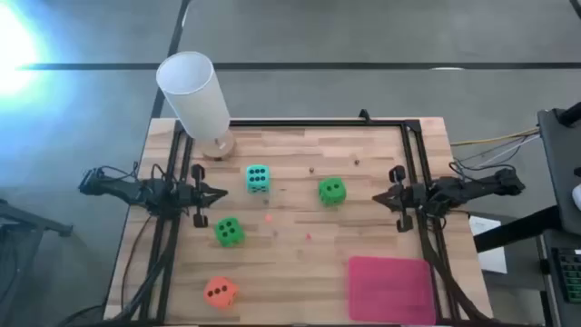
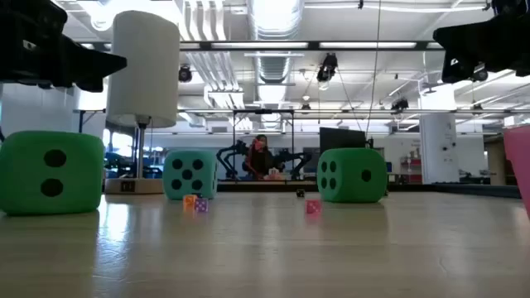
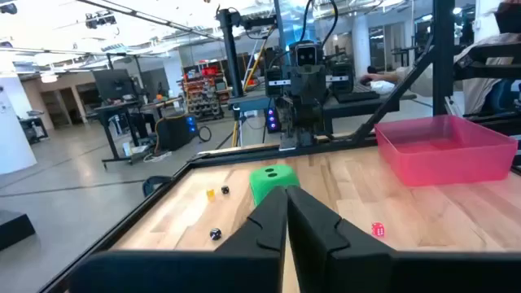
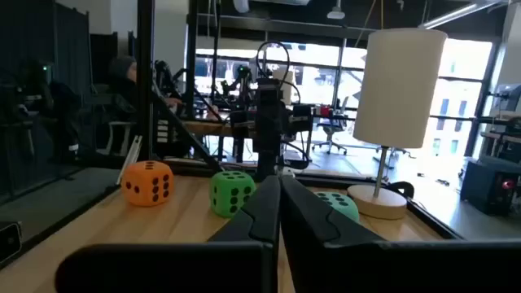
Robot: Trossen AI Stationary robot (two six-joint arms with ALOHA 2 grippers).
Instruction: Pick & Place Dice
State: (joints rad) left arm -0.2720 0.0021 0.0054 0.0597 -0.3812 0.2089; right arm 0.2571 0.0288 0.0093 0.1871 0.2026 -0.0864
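White lamp (image 1: 195,95) beside teal die (image 1: 257,178)

The scene is brightly and evenly lit from above. In the low view long ceiling light strips (image 2: 273,16) glow overexposed, and the pale wooden tabletop (image 2: 265,248) carries a soft sheen with blurred reflections under the big green foam die with dark pips (image 2: 51,173). That near die looks soft, while the room behind stays fairly crisp. In the high view a white-blue glare patch (image 1: 14,50) burns out the floor at one corner (nothing can be read inside it). Shadows on the planks are faint and short. In the right wrist view, daylight through large windows (image 4: 480,89) backlights the tall white cylindrical lamp shade (image 4: 403,85), and that arm's own dark fingers (image 4: 252,216) are blurred.
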